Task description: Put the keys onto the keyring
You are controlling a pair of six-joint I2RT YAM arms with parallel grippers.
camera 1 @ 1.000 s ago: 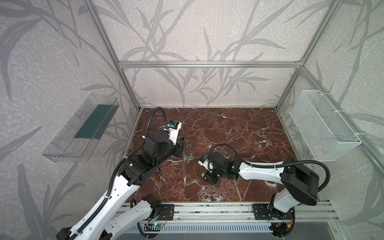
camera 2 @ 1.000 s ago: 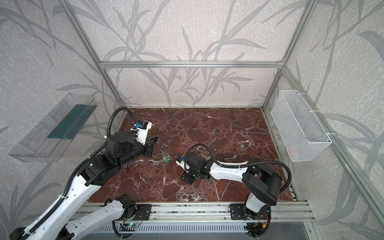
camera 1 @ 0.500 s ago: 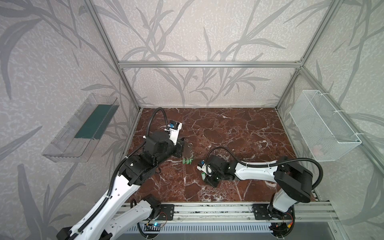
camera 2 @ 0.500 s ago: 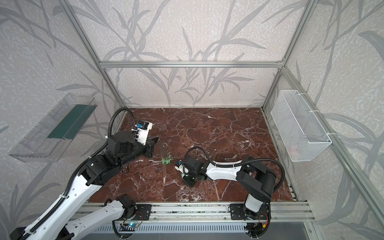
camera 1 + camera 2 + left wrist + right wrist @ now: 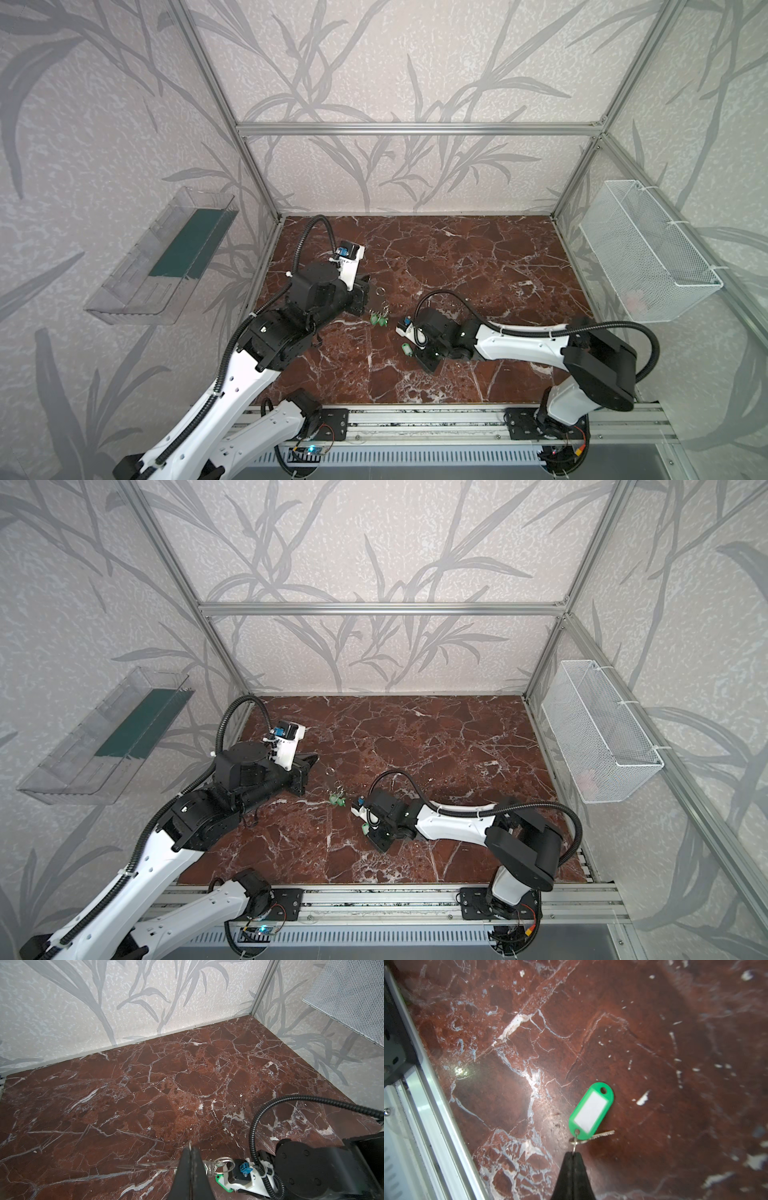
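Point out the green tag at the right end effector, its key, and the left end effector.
green tag point(image 5: 591, 1110): right wrist view, on its white label.
key point(image 5: 606, 1133): right wrist view, on the blade past the tag.
left end effector point(image 5: 190, 1150): left wrist view, between its shut fingertips.

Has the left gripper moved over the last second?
No. The left gripper, jaws shut on the keyring, sits at the same spot relative to the back-left corner post in a top view.
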